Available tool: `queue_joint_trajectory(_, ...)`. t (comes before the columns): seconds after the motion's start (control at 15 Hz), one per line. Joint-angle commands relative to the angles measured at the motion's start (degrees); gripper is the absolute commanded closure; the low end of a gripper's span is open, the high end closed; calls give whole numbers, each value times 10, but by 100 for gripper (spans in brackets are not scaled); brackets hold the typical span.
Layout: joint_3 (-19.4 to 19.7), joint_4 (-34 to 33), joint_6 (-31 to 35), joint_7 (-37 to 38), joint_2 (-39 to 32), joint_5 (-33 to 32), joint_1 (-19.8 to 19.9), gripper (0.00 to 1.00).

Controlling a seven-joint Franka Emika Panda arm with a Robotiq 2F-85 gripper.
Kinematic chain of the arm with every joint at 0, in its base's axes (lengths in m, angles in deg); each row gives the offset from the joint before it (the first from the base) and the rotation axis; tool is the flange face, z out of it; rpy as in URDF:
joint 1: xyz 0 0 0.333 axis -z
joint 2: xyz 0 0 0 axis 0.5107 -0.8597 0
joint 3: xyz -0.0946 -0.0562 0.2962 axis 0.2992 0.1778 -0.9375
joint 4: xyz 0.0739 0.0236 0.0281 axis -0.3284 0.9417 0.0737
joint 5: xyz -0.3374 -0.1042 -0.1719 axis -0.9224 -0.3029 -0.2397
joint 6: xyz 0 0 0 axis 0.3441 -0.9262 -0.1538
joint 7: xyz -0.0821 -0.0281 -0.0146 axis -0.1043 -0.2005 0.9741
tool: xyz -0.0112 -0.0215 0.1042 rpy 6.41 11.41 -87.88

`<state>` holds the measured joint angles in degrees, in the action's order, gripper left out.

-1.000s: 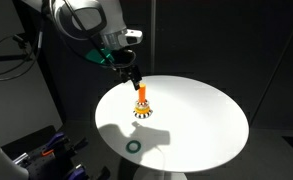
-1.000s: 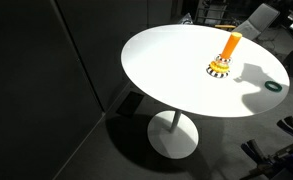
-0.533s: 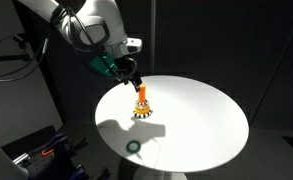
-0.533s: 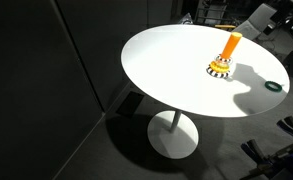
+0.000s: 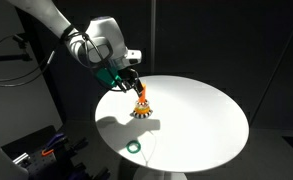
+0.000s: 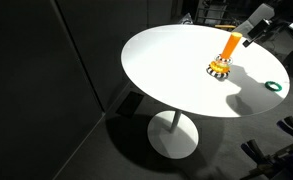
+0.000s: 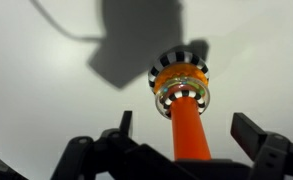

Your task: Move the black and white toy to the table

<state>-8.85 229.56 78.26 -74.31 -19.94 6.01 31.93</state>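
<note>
The black and white toy (image 7: 182, 62) is a striped ring at the foot of an upright orange peg (image 7: 186, 130) on the round white table (image 5: 201, 125). It also shows in both exterior views (image 5: 142, 112) (image 6: 219, 70). My gripper (image 7: 181, 135) is open, with its fingers still to one side of the peg's upper part, above the ring. In an exterior view my gripper (image 5: 134, 86) hangs just beside the peg top. A plain green ring (image 5: 134, 147) lies on the table near its edge, also in the other exterior view (image 6: 275, 87).
The table stands on a single pedestal foot (image 6: 173, 135) on a dark floor. Dark equipment (image 5: 36, 155) sits low beside the table. The room around is dark.
My arm has come down and toward the peg. The gripper is now near the peg top, not yet around it. The toys have not moved.
</note>
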Motion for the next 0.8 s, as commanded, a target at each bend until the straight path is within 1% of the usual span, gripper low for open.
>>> queue_joint_trajectory(0.0, -8, -8, 58, -1, -44, -1, 1, 0)
queue_joint_trajectory(0.13, -12, -10, 93, 3, -67, -4, 1, 0)
queue_joint_trajectory(0.33, -13, -19, 127, 9, -98, -12, -3, 0)
queue_joint_trajectory(0.73, -2, -44, 168, 12, -148, -22, -14, 0)
